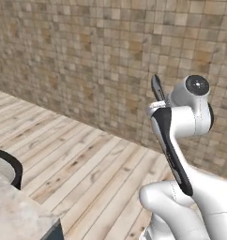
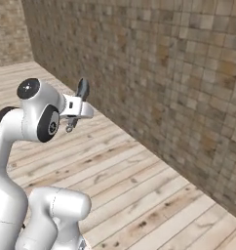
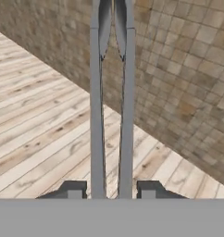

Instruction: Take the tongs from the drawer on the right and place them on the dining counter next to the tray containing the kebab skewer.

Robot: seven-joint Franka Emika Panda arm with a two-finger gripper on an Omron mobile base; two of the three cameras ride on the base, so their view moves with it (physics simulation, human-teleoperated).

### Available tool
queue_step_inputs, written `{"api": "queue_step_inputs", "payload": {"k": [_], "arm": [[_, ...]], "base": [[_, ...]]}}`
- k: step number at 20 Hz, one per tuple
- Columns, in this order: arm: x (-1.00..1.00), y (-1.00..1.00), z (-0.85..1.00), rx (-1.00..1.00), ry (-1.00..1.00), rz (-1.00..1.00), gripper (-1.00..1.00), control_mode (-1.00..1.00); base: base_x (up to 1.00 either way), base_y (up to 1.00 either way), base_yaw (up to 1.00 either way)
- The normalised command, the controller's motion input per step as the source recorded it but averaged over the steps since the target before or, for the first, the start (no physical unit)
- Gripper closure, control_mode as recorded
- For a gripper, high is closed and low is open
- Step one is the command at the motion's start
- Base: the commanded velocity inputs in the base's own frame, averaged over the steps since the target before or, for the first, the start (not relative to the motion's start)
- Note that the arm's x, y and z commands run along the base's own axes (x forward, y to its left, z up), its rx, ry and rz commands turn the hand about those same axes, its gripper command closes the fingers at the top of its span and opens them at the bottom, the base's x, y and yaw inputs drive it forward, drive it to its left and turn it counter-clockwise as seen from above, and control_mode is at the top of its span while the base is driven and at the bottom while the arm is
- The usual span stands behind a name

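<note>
Item: tongs (image 3: 111, 92), slim grey metal, two arms running straight out from my pincer (image 3: 111, 192); its fingertips (image 3: 74, 190) press both arms from outside, nearly closed on them. I have the pincer raised in the air over plank floor (image 1: 78, 154), facing a tiled wall (image 2: 178, 73). A stone bench corner (image 1: 17, 211) is at lower left.
</note>
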Motion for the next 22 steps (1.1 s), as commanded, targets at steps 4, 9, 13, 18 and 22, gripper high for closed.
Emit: {"api": "queue_step_inputs", "payload": {"k": [4, 9, 13, 18, 22], "arm": [[0.00, 0.00, 0.00, 0.00, 0.00, 0.00, 1.00, 1.00], [0.00, 0.00, 0.00, 0.00, 0.00, 0.00, 1.00, 1.00], [0.00, 0.00, 0.00, 0.00, 0.00, 0.00, 1.00, 1.00], [0.00, 0.00, 0.00, 0.00, 0.00, 0.00, 1.00, 1.00], [0.00, 0.00, 0.00, 0.00, 0.00, 0.00, 1.00, 1.00]], "base": [[1.00, -0.19, 0.59], [1.00, -0.21, 0.63], [0.95, -0.24, 0.69], [0.79, -0.24, 0.73], [0.62, -0.25, 0.76]]}}
